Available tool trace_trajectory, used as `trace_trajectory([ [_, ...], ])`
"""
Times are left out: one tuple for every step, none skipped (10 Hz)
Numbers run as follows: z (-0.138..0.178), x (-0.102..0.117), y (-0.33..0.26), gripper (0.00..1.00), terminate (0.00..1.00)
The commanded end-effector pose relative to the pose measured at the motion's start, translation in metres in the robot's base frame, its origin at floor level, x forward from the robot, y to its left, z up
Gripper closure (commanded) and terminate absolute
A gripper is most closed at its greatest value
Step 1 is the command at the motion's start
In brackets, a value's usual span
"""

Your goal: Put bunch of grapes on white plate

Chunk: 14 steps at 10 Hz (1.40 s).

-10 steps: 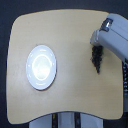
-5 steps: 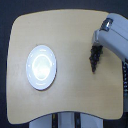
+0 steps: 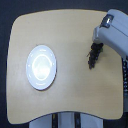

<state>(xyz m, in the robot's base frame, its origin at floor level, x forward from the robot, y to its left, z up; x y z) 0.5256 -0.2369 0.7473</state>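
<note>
Grapes: narrow cluster of dark purple-black berries [image 3: 93, 57] near the desk's right edge, long axis running roughly toward the near edge. Grey gripper [image 3: 96, 49] directly over its upper end; jaw state indiscernible. Round glossy white plate [image 3: 41, 67] well apart, leftward.

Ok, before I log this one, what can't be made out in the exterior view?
- Gripper: its jaws blur into the dark grapes; open or shut cannot be told.
- Grapes: too small and blurred to show whether they are lifted or resting on the table.
- Arm: cut off by the view's right edge.
- Plate: glare washes out its surface detail.
</note>
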Motion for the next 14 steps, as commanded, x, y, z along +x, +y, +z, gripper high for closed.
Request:
trace_trajectory([
  [0.090,-0.010,0.038,1.00,0.00],
  [0.112,-0.012,0.049,1.00,0.00],
  [0.134,-0.018,0.061,1.00,0.00],
  [0.145,-0.024,0.071,1.00,0.00],
  [0.157,-0.031,0.083,1.00,0.00],
  [0.165,-0.040,0.098,1.00,0.00],
  [0.168,-0.050,0.121,1.00,0.00],
  [0.166,-0.056,0.132,1.00,0.00],
  [0.157,-0.067,0.145,1.00,0.00],
  [0.145,-0.076,0.163,1.00,0.00],
  [0.128,-0.086,0.191,1.00,0.00],
  [0.117,-0.094,0.209,1.00,0.00],
  [0.103,-0.107,0.230,1.00,0.00],
  [0.089,-0.114,0.248,1.00,0.00],
])
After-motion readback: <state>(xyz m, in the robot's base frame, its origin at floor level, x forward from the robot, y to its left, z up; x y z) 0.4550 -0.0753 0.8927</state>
